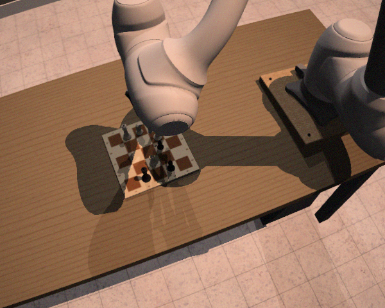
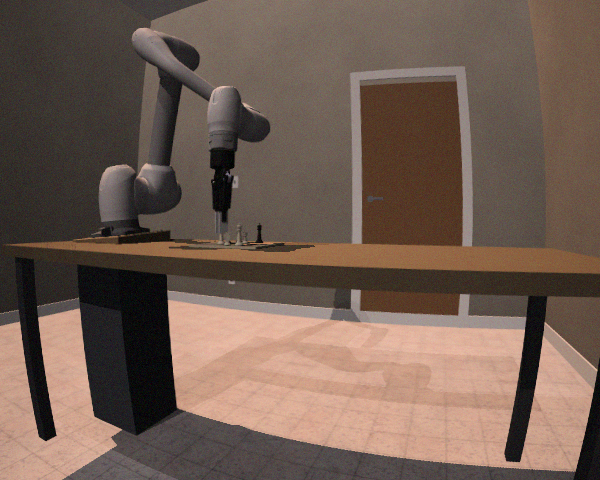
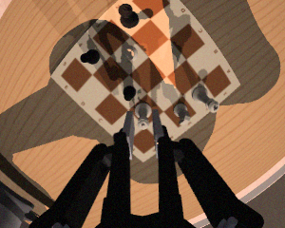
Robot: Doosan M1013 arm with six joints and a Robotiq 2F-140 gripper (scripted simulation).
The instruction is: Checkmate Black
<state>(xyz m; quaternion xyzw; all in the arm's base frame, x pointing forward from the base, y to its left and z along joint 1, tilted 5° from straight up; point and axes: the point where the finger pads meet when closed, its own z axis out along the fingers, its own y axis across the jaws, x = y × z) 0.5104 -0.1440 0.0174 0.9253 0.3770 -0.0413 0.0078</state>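
My gripper (image 2: 221,231) (image 3: 142,119) is partly open, pointing straight down. Its fingertips are low, on either side of a white piece (image 3: 142,110) near one corner of the chessboard (image 1: 105,135) (image 3: 58,77); gaps show between it and the fingers. Another white piece (image 1: 138,129) (image 3: 181,112) and a taller white piece (image 1: 126,134) (image 3: 202,96) stand beside it. A fourth white piece (image 1: 153,160) (image 3: 130,53) stands in shadow further in. A tall black piece (image 1: 146,176) (image 3: 128,18) and two smaller black pieces, one (image 1: 171,165) (image 3: 89,57) near an edge, one (image 1: 160,145) (image 3: 129,92) close to the fingers, are upright.
The board lies on the wooden table (image 1: 53,245) (image 2: 393,255). The arm's base stands on a raised wooden plate (image 1: 287,109) at one end. The wrist (image 1: 162,99) hides the gripper and part of the board in the top view. Shadows darken much of the board.
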